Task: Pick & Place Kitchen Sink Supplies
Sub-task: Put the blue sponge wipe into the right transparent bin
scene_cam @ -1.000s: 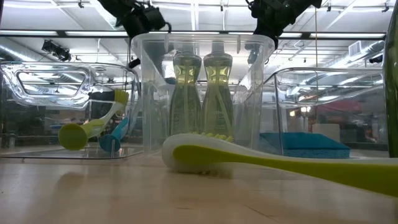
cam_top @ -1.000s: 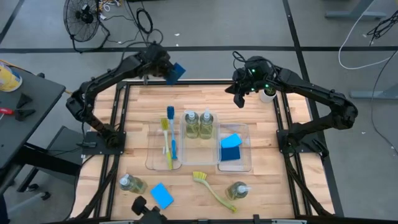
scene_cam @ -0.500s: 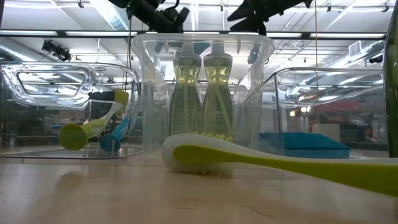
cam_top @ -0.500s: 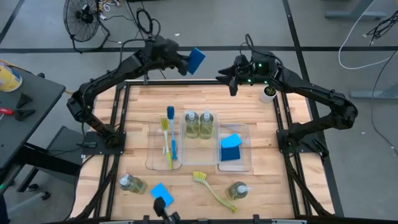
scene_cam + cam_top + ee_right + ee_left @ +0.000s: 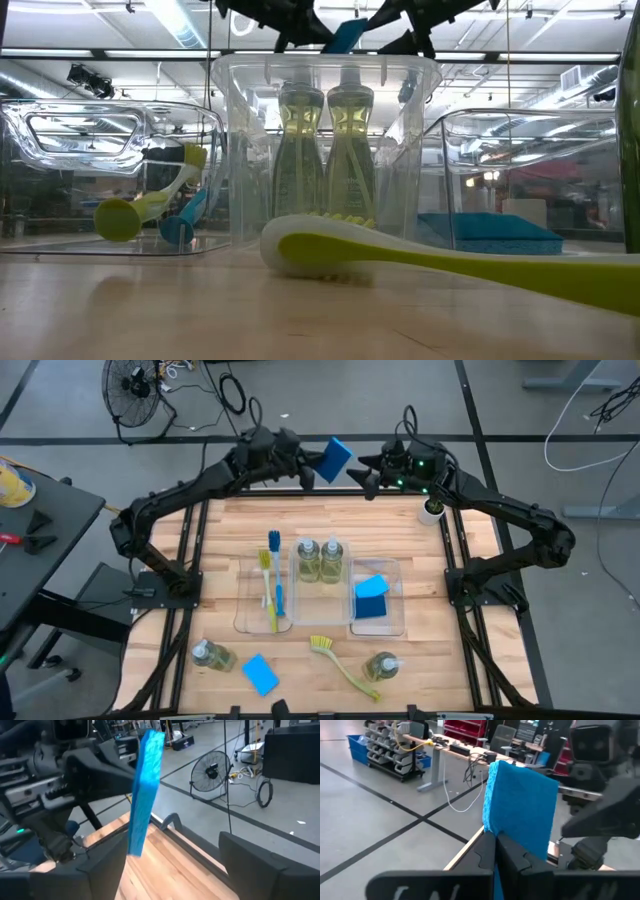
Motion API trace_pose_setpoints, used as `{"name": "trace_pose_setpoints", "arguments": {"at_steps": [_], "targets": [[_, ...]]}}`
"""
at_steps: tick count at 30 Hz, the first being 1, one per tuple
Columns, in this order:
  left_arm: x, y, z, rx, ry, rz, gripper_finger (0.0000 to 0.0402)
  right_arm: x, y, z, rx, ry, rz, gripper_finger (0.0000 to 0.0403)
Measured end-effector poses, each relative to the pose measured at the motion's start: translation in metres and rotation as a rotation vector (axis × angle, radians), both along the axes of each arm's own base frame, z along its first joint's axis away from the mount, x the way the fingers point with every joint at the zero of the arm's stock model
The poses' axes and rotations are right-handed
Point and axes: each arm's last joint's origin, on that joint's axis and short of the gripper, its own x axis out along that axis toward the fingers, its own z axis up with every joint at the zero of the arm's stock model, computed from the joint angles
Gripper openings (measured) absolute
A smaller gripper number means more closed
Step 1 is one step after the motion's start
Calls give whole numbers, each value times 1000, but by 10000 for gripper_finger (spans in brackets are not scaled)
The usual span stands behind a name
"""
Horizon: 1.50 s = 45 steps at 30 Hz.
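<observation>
Two dark jointed arms; green indicator light

A grey concrete floor (image 5: 560, 400) crossed by dark lines surrounds the wooden table (image 5: 230, 540); a floor fan (image 5: 135, 385) stands behind, red shelving (image 5: 465, 727) farther off.

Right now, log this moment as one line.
left gripper: shut on blue sponge, raised at table's far edge | right gripper: open, facing sponge | handover pending
</observation>
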Motion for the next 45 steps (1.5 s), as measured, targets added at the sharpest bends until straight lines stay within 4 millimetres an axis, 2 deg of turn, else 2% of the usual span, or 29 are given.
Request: {"name": "trace_pose_setpoints", "arguments": {"at_steps": [7, 13, 24, 32, 45], "targets": [[11, -14, -3, 14, 16, -18, 3, 2, -1, 4, 1, -60, -4, 327], [16, -26, -4, 42, 35, -13, 6, 11, -5, -2, 51, -74, -2, 324], [18, -31, -8, 41, 78, 11, 11, 15, -7, -4, 88, -99, 0, 311], [18, -31, -8, 41, 80, 13, 10, 15, -7, -4, 109, -108, 2, 250], [18, -31, -8, 40, 81, 14, 13, 15, -7, -4, 115, -111, 13, 104]]}}
